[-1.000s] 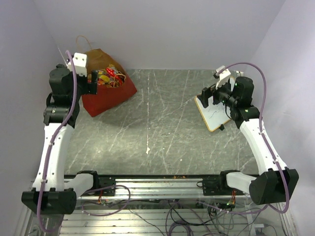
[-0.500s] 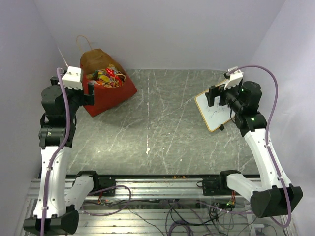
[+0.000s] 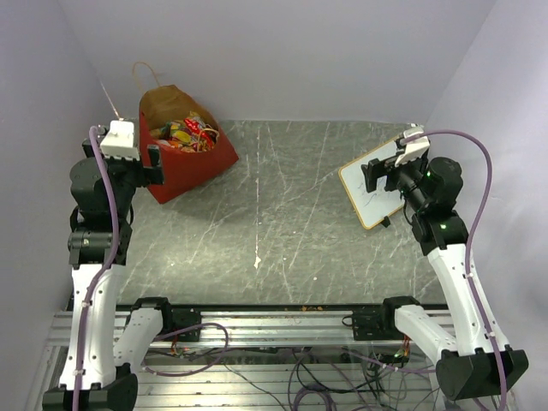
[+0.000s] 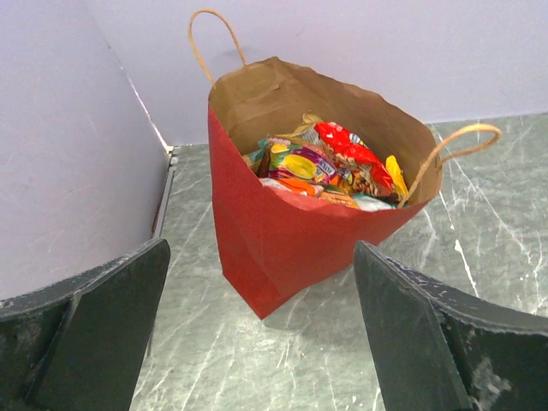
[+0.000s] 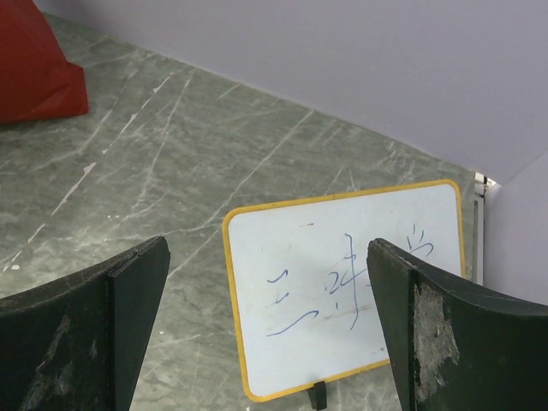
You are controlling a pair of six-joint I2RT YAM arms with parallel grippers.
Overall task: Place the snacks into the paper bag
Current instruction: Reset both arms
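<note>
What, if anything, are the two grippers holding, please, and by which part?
Nothing: the left gripper stands open facing the bag, the right gripper open facing the whiteboard.

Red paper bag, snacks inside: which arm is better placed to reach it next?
Left. The left gripper, open, faces the red paper bag close by; the right gripper, also open, hangs near the orange-edged white board across the table.

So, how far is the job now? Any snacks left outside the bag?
Done: the snacks sit inside the paper bag. In hand: nothing; left fingers and right fingers stand open and empty. Left: seemingly nothing, only the whiteboard lies on the table.
</note>
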